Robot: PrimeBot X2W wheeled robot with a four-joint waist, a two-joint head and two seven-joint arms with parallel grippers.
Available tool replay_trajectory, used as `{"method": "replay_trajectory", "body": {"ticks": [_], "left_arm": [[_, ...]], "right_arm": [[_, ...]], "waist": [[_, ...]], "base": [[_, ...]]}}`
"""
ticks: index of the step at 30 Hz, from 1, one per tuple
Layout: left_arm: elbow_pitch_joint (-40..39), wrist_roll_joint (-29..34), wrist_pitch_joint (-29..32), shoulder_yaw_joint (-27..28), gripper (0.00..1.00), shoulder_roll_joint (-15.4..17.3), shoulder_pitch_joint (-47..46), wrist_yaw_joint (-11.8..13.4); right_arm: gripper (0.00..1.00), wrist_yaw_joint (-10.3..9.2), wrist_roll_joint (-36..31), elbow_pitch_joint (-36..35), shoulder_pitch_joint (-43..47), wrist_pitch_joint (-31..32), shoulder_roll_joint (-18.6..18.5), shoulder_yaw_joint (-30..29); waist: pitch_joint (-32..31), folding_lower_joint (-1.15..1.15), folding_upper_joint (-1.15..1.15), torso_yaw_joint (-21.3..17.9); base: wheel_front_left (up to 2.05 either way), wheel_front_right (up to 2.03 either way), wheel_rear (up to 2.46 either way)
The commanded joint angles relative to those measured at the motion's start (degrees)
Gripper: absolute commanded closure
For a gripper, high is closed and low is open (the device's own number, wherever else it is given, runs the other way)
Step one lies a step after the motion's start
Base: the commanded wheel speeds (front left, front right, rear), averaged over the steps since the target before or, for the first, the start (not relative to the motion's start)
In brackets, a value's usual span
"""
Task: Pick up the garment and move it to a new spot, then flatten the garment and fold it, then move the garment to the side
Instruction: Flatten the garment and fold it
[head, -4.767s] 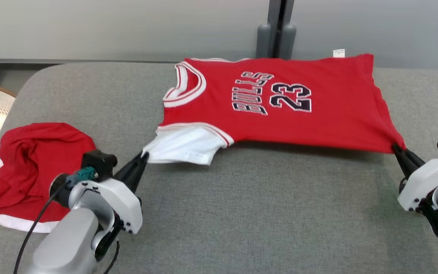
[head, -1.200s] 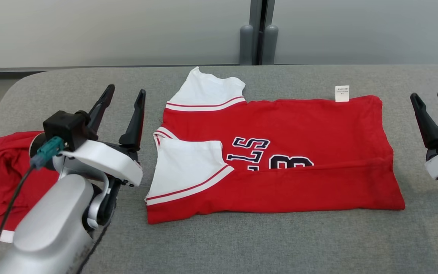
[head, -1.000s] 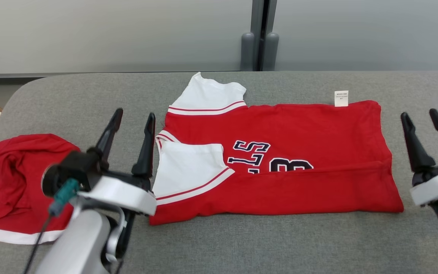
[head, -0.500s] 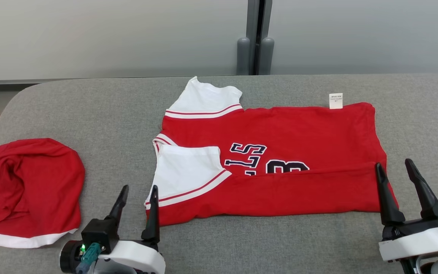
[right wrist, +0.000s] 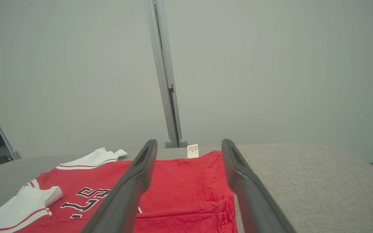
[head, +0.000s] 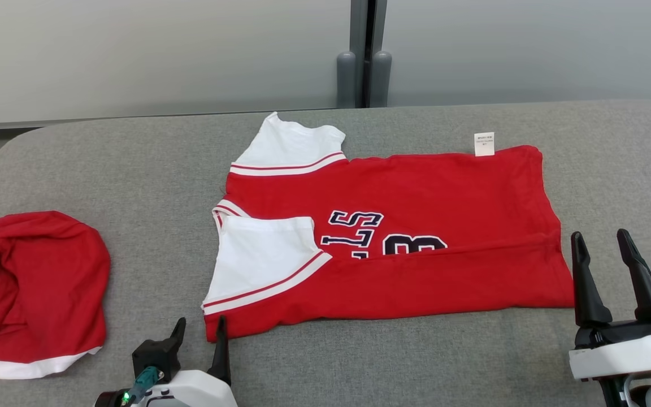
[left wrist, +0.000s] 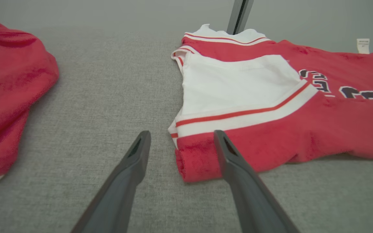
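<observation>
The garment (head: pixel 416 226), a red jersey with white sleeves and dark lettering, lies flat on the grey table (head: pixel 133 169) with its near long edge folded up over the print. My left gripper (head: pixel 200 330) is open just in front of the garment's (left wrist: pixel 270 129) near left corner; in the left wrist view that corner lies between the tips of my left gripper (left wrist: pixel 180 137). My right gripper (head: pixel 602 243) stands open just right of the near right corner, nothing between its fingers. In the right wrist view the garment (right wrist: pixel 180 184) lies beyond my open right gripper (right wrist: pixel 189 146).
A second red garment (head: pixel 26 282) with white trim lies bunched at the table's left edge, also in the left wrist view (left wrist: pixel 8 84). A grey wall with a vertical post (head: pixel 362 53) stands behind the table.
Both grippers, now open, have drawn back and down to the garment's near corners. The camera has shifted a little. Before that the near edge was folded over and released.
</observation>
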Motion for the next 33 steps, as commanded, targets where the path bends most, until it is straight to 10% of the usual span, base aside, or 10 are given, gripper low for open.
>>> {"method": "replay_trajectory", "body": {"ticks": [1, 12, 14, 33], "left_arm": [[1.6, -1.2, 0.0, 0.0, 0.00, 0.2, -1.3, 0.5], [17.0, -3.9, 0.4, -2.8, 0.05, 0.1, -7.2, -0.6], [17.7, -4.2, 0.4, -3.2, 0.98, 0.1, -7.8, -1.3], [1.0, 0.5, 0.0, -3.2, 1.00, 0.2, -6.0, -2.3]], "right_arm": [[0.00, -0.02, 0.2, -0.4, 0.2, -0.1, 0.1, 0.2], [0.00, -0.02, -0.4, -0.2, -0.2, -0.1, -0.7, 0.1], [0.00, -0.02, -0.7, 0.3, 0.0, -0.1, -0.6, -0.4], [0.00, -0.02, 1.3, 26.4, -6.8, 1.6, 3.0, -4.9]], "waist": [[0.3, 0.00, 0.00, -0.4], [1.6, 0.00, 0.00, -2.9], [1.7, 0.00, 0.00, -3.0], [2.0, 0.00, 0.00, 1.5]], "base": [[0.00, 0.00, 0.00], [0.00, 0.00, 0.00], [0.00, 0.00, 0.00], [0.00, 0.00, 0.00]]}}
